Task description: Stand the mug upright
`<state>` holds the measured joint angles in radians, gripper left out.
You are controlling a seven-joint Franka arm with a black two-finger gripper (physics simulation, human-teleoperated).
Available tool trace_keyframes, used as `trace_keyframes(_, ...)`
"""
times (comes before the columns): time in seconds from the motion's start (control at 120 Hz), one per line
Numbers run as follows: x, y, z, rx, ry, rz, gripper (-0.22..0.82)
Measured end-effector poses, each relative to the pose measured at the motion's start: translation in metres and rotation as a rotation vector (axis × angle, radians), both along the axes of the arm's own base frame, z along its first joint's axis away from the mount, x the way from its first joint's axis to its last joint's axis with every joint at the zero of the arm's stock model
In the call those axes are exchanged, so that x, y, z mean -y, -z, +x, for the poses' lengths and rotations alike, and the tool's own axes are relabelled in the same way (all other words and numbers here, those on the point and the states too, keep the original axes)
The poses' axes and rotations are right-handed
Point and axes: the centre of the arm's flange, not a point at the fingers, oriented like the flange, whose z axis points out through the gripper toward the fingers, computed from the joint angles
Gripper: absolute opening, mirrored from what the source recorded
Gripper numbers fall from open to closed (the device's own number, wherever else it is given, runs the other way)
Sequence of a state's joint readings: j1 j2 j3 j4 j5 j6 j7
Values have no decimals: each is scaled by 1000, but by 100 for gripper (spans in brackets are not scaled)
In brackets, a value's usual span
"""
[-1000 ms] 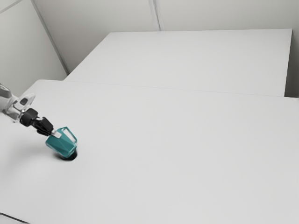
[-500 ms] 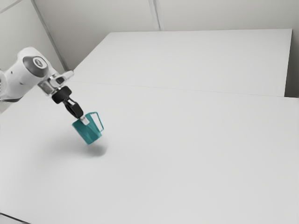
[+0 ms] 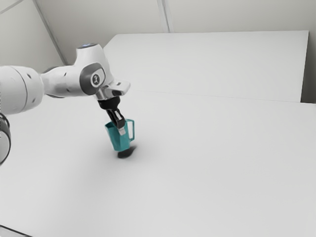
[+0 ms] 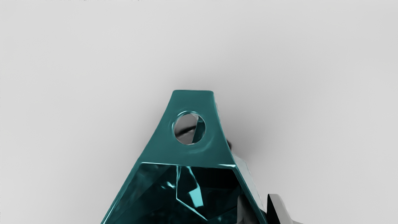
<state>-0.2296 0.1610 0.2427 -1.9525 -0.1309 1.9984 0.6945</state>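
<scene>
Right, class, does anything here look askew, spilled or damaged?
The mug looks askew: it leans slightly in the gripper, whose fingers pinch its wall, and the dark shadow beneath suggests its base is off the table. I see no spill or damage.

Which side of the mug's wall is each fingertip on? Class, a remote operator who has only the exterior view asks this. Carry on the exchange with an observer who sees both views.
Observer: In the wrist view, one finger is inside the mug and the other finger is outside, with the wall between them.
Operator: And is the top of the handle solid?
Observer: No, the wrist view shows a round hole through the flat top of the handle.
</scene>
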Motion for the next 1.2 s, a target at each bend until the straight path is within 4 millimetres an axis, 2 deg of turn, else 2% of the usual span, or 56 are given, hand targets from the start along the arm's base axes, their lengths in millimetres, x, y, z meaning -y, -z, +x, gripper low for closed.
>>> trace_keyframes(0.083,15,10,2,37,-11,30,-17)
trace_keyframes(0.267,44,16,11,119,11,129,-17)
trace_keyframes(0.492,51,26,18,169,-16,194,-17)
trace_keyframes(0.825,54,35,26,221,-100,185,-17)
trace_keyframes(1.025,55,32,26,227,-121,180,25)
trace_keyframes(1.2,53,16,25,234,-128,182,45)
